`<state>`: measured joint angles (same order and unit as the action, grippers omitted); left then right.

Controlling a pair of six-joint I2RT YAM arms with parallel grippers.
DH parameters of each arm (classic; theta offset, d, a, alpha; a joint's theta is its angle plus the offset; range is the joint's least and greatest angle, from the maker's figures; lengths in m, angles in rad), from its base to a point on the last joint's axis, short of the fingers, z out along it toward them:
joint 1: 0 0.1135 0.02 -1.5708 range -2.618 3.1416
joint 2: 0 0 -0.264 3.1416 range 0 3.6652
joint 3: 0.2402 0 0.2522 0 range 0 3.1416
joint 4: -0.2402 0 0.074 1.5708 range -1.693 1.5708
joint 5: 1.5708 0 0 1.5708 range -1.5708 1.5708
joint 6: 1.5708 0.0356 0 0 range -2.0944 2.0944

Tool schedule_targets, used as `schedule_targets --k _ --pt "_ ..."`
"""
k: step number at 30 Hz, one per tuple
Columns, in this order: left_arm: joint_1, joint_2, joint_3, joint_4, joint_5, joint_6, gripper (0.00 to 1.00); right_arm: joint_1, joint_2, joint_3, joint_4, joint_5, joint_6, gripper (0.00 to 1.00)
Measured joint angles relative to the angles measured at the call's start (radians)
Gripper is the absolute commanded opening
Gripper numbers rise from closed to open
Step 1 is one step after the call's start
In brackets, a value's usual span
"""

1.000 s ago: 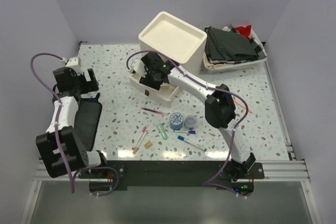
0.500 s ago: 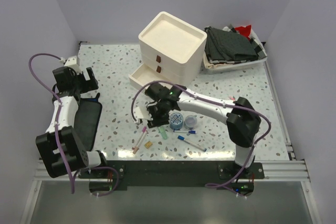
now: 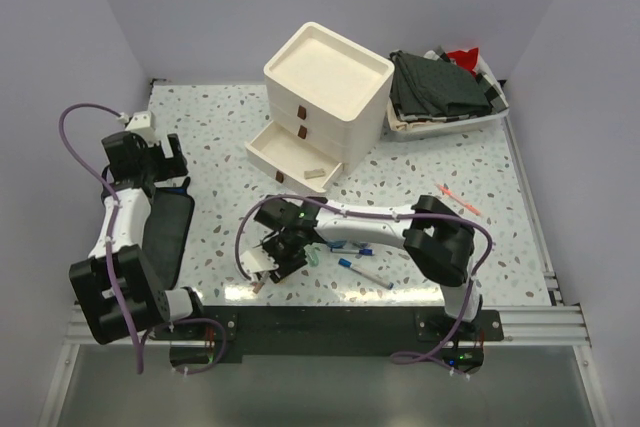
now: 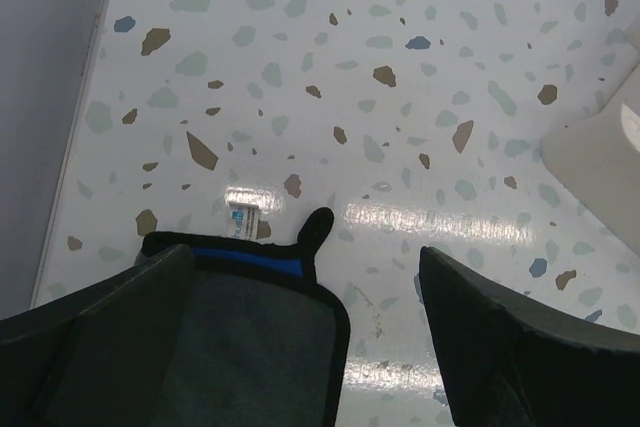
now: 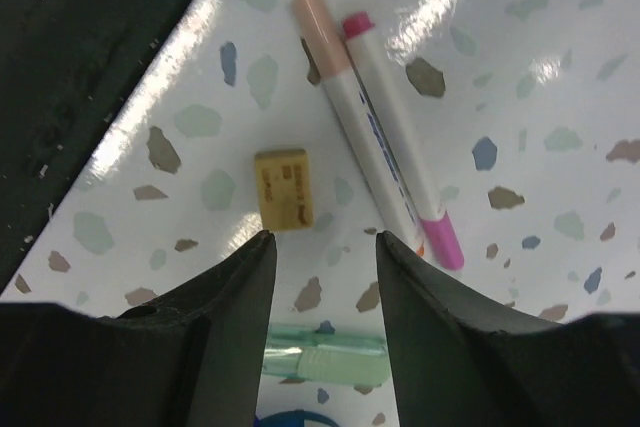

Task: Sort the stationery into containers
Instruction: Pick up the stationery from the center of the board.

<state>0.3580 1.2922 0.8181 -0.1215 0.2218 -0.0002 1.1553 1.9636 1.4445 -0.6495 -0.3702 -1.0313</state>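
Jaws of the right gripper (image 5: 320, 237), seen from the right wrist, stand slightly apart with nothing between them. They hover above a tan eraser (image 5: 283, 190) that lies flat just ahead of the fingertips. A pink-capped marker (image 5: 400, 187) and a peach-capped pen (image 5: 322, 47) lie side by side to its right, and a pale green piece (image 5: 325, 355) sits below the jaws. The eraser looks like the next pick. I would centre over it, drop until the tips nearly meet the glossy terrazzo, then close across its short sides, clear of the marker.

From the left wrist, the left gripper (image 4: 305, 252) is spread wide and empty over a dark blue-edged pad (image 4: 250, 337).

From above, the speckled table (image 3: 200, 117) is boxed in by lilac walls. The cream cabinet (image 3: 330, 77) stands far back with its bottom drawer (image 3: 285, 152) pulled out. That is a long carry from the near edge, so the grip must be firm. An orange pen (image 3: 458, 199) lies well apart, to the right.
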Motion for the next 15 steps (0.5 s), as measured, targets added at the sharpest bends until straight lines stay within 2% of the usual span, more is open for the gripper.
schedule_targets --k 13,15 --pt "0.000 -0.082 -0.061 0.017 -0.002 0.022 1.00 0.036 0.066 0.005 0.008 -0.018 -0.002 0.49" --pt "0.000 -0.083 -0.063 0.018 -0.002 0.021 1.00 0.038 0.077 0.005 0.015 -0.013 0.000 0.34"
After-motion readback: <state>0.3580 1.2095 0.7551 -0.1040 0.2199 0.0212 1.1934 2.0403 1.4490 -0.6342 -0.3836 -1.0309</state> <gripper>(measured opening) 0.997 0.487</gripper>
